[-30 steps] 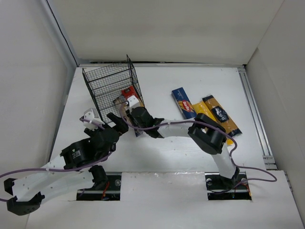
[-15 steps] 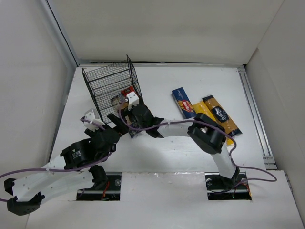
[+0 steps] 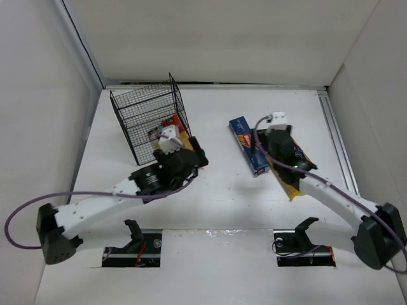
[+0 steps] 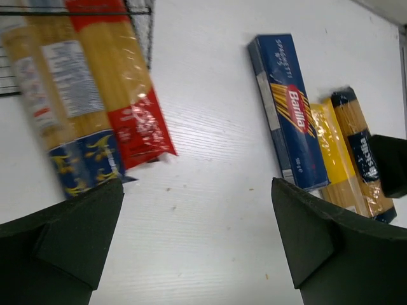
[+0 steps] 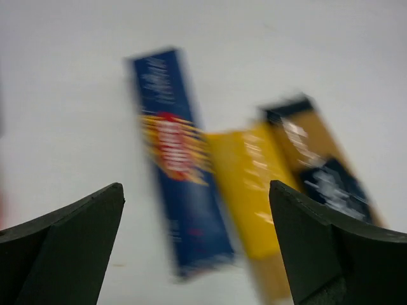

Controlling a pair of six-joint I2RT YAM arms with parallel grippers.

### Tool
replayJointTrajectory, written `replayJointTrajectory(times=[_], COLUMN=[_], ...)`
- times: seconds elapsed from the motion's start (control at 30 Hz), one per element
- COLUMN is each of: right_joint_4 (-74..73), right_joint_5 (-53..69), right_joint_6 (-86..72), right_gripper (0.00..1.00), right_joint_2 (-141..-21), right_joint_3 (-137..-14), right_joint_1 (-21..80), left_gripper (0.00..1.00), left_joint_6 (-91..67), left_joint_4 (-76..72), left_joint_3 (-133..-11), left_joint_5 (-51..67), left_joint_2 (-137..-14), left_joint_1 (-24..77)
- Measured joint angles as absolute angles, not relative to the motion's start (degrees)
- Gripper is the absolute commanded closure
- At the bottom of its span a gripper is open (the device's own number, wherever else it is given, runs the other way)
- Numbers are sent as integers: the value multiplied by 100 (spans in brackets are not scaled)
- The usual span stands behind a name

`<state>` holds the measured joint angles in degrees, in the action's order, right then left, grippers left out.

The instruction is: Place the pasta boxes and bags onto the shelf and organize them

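Two packs, a red-and-yellow plastic spaghetti bag and a clear tan-labelled bag, lie side by side, near ends poking out of the black wire-mesh cube shelf toward the bench's far-left corner. Left gripper hovers just outside, spread, empty. Right gripper, likewise spread and empty, hangs over the long dark blue cardboard box, yellow bag and orange-yellow black-labelled bag nearer the right edge. Judged step: fetching a third pack. Next: descend, centre on one pack, close across its narrow width.

Mid-frame, the dark blue box is showing a red logo over yellow streaks, while at upper left the red-and-yellow bag is showing white print on its red end.
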<state>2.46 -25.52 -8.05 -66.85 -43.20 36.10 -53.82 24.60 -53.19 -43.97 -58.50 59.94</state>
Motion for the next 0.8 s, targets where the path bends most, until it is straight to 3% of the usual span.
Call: replayJointTrajectory(times=[0.1,0.23,0.5,0.8], right_joint_4=[-974,-2362,-3406,-3581], right_joint_5=[-2521,-2521,-2504,-2158], right_joint_6=[-792,-620,-10,545], right_gripper=[0,0,0,0], right_joint_2=[-5931,-5081,-4265,-4434], right_joint_3=[-4091,-4224,-4418,-4418], right_joint_1=[2423,1695,582,449], left_gripper=[0,0,0,0], left_joint_6=[-5092,-4897,-5046,-5356], left_joint_4=[1806,1354,1511,1802], left_joint_3=[-5662,-6547,-9710,-10545], left_joint_5=[-3824,-3107,-2394,-2137], left_joint_2=[-6851,-8348,-11513,-12595], left_joint_1=[5859,5808,5787,5787])
